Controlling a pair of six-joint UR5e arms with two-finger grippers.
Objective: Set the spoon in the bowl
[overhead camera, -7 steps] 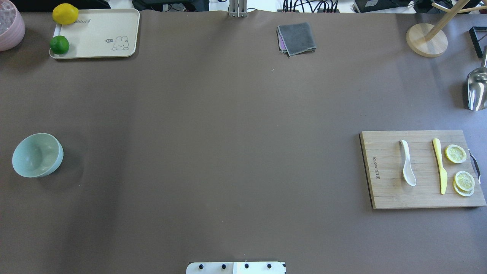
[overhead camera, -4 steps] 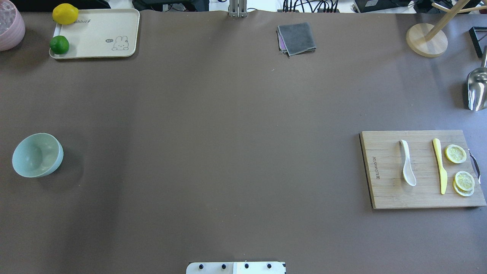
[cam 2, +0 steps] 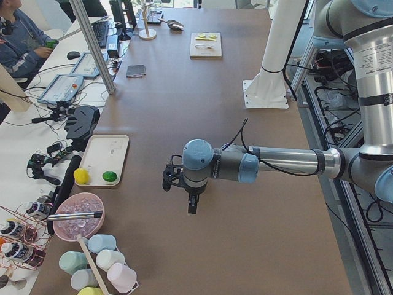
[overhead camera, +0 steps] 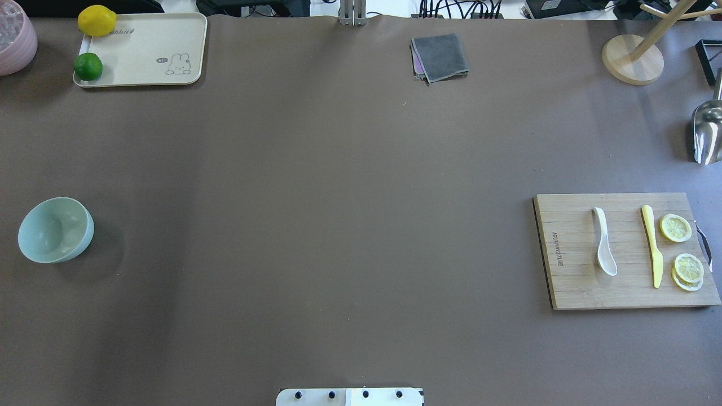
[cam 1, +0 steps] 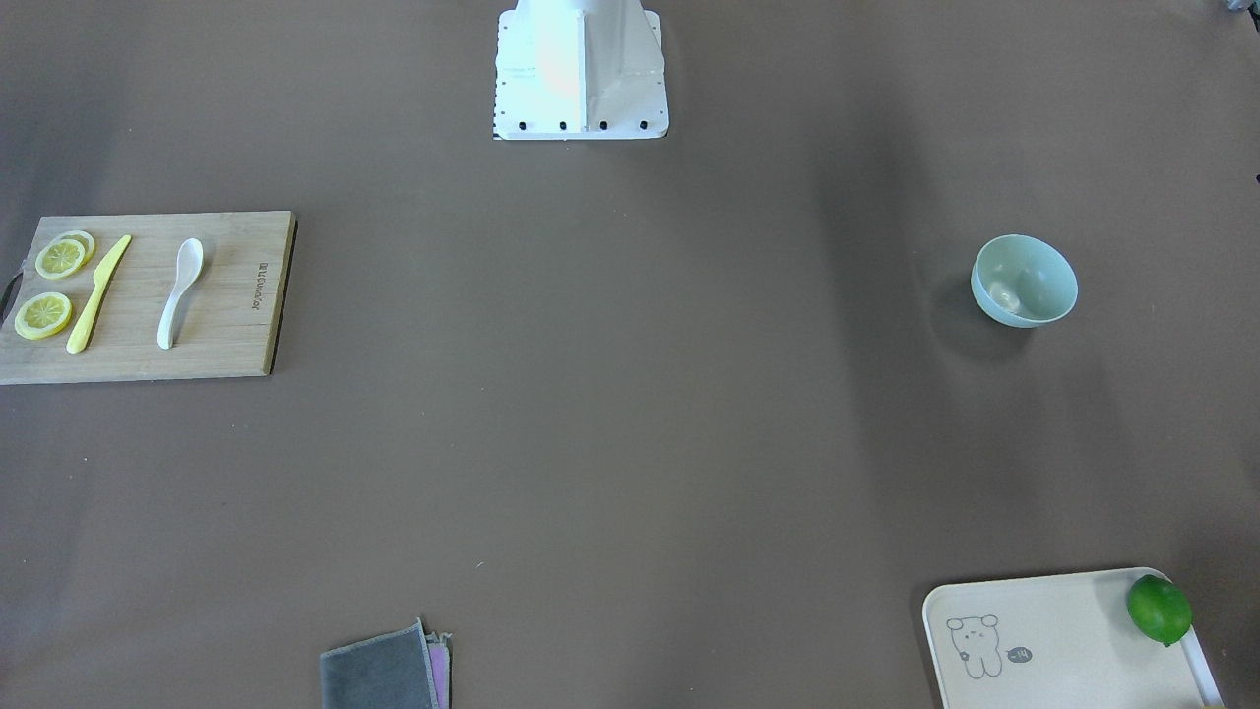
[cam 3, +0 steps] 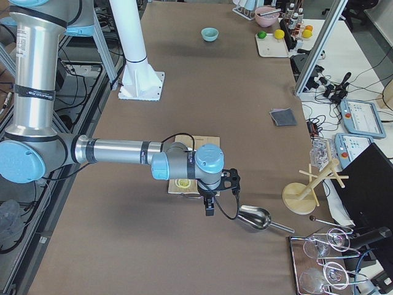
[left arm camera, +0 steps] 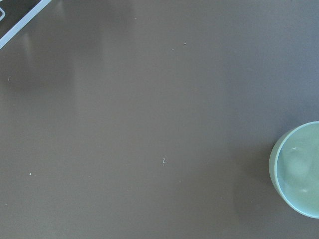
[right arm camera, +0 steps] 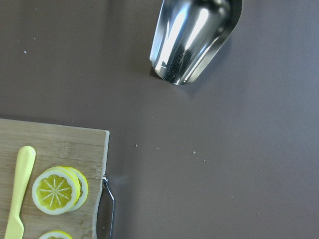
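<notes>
The white spoon (overhead camera: 604,242) lies on a wooden cutting board (overhead camera: 569,282) at the table's right, scoop toward the robot; it also shows in the front view (cam 1: 180,290). The pale mint-green bowl (overhead camera: 55,229) stands empty at the far left, and shows in the front view (cam 1: 1024,281) and at the left wrist view's edge (left arm camera: 299,169). My left gripper (cam 2: 191,206) hangs over the table near the bowl's end. My right gripper (cam 3: 209,208) hangs beside the board's outer end. They show only in the side views, so I cannot tell whether they are open or shut.
A yellow knife (overhead camera: 651,245) and lemon slices (overhead camera: 676,228) lie on the board beside the spoon. A metal scoop (overhead camera: 706,132) lies at the right edge. A tray (overhead camera: 152,51) with a lemon and a lime, a grey cloth (overhead camera: 440,56) and a wooden stand (overhead camera: 632,59) stand at the far side.
</notes>
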